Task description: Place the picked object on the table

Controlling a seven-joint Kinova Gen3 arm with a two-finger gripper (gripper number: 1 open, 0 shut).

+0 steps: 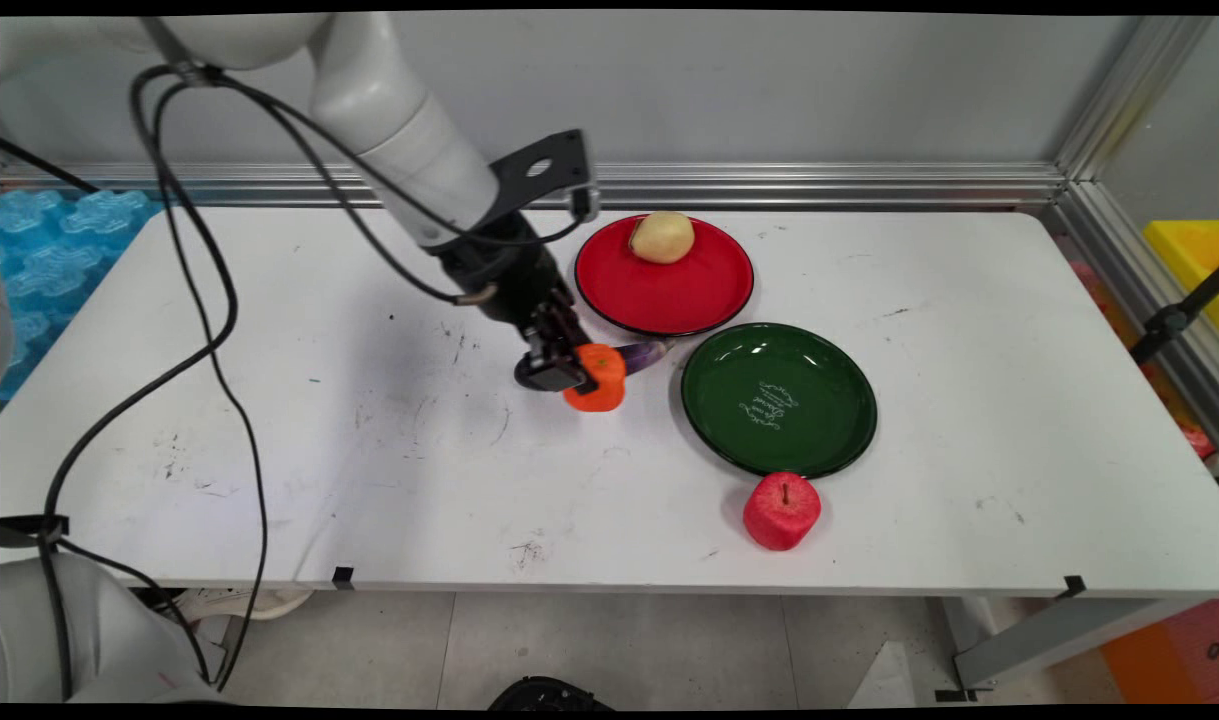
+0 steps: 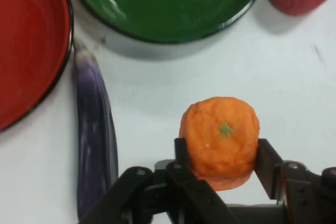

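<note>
My black gripper [image 1: 576, 372] is low over the middle of the table, shut on an orange toy fruit [image 1: 599, 378]. In the hand view the orange [image 2: 220, 142] sits squeezed between both fingers [image 2: 183, 153], its green stem mark facing the camera. A purple eggplant [image 2: 93, 135] lies on the table just beside it, partly hidden behind the orange in the main view [image 1: 643, 352]. The eggplant's stem end points toward the gap between the red plate [image 1: 669, 295] and the green plate [image 1: 779, 400].
A yellowish pear-like fruit [image 1: 661, 238] rests on the far part of the red plate. A red apple [image 1: 781, 511] stands on the table near the front edge, just below the green plate. Black cables hang at the left.
</note>
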